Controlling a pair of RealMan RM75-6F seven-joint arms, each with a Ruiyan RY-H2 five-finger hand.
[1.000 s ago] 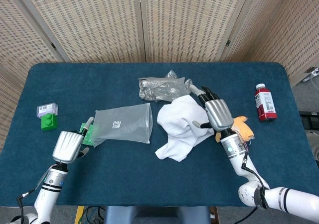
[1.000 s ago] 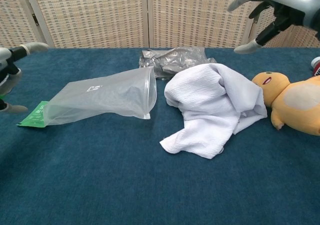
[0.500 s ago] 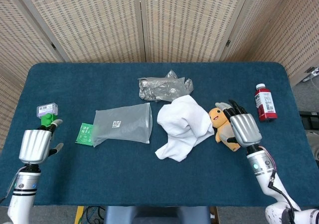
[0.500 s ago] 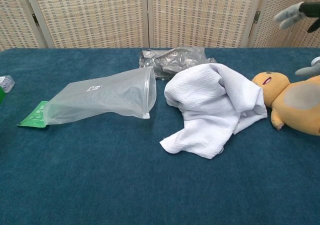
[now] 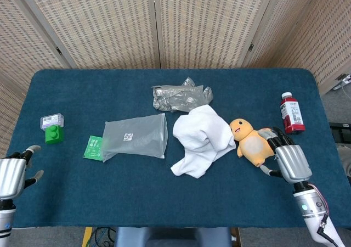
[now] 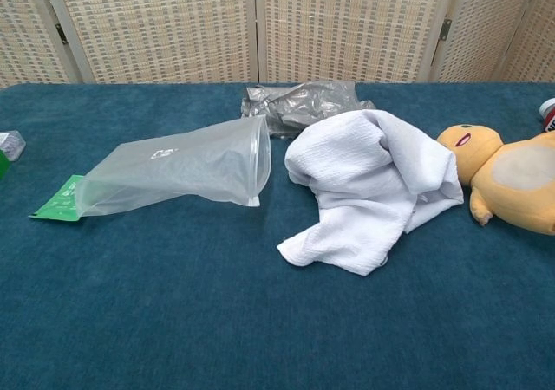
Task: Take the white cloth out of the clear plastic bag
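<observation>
Both hands have drawn back toward the near table edge since a second ago. The left hand (image 5: 12, 174), earlier just beside the bag's bottom end, now sits at the near left edge, fingers spread and holding nothing. Past it stand a green block (image 5: 53, 134) and a small clear box (image 5: 52, 119). The clear plastic bag (image 5: 135, 138) lies flat and unmoved, a green card (image 5: 93, 147) at its closed end, its mouth facing the white cloth (image 5: 200, 139), which lies crumpled outside it, apart from the opening. A crumpled silver bag (image 5: 180, 96) sits behind. The orange plush toy (image 5: 251, 144), earlier partly hidden, now shows. The right hand (image 5: 289, 161) appears loosely spread and empty just beside it. A red bottle (image 5: 291, 113) stands beyond.
</observation>
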